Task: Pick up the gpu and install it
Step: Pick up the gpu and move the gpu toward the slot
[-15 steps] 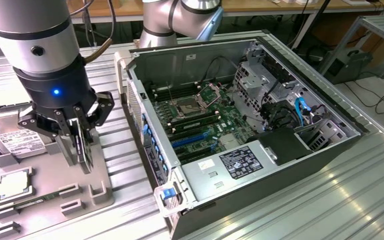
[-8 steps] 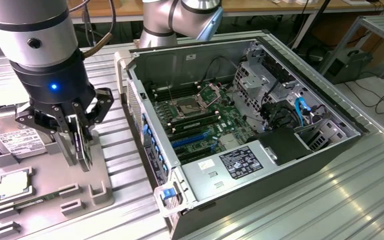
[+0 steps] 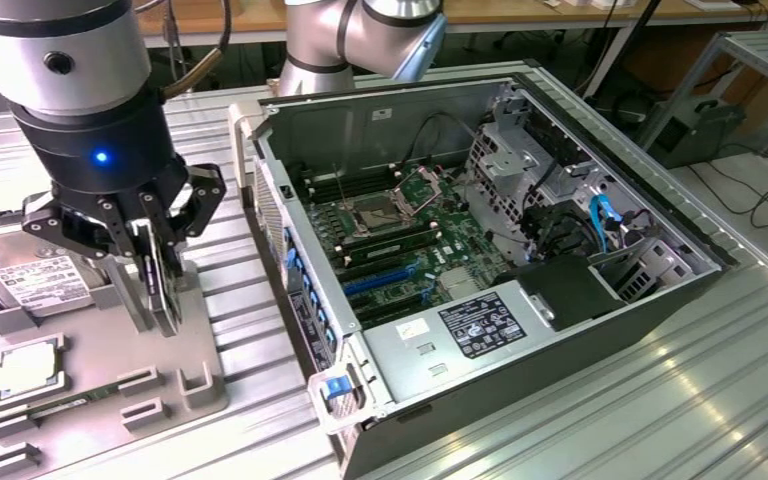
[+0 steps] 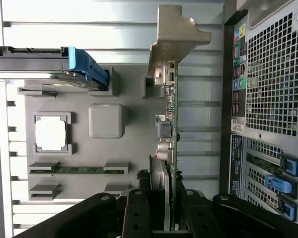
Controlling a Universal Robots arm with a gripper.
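Observation:
The gpu (image 3: pixel 161 285) stands on edge over the grey parts tray (image 3: pixel 104 380) at the exterior view's left, its green board and black cooler seen edge-on. My gripper (image 3: pixel 144 255) reaches straight down over it, with its black fingers (image 3: pixel 187 215) on both sides of the card's upper edge, shut on it. In the wrist view the gpu (image 4: pixel 170 124) runs away from the gripper (image 4: pixel 166 210), thin and green, with its silver end bracket (image 4: pixel 176 39) at the far end. Whether the card's lower edge rests in its tray holder I cannot tell.
The open computer case (image 3: pixel 704 255) lies on its side at the exterior view's right, its motherboard with blue slots (image 3: pixel 384 280) exposed. Its perforated rear panel (image 4: pixel 268 74) is next to the card. On the tray lie a hard drive (image 3: pixel 31 280), a CPU chip (image 4: pixel 50 134) and a memory stick (image 4: pixel 77 170).

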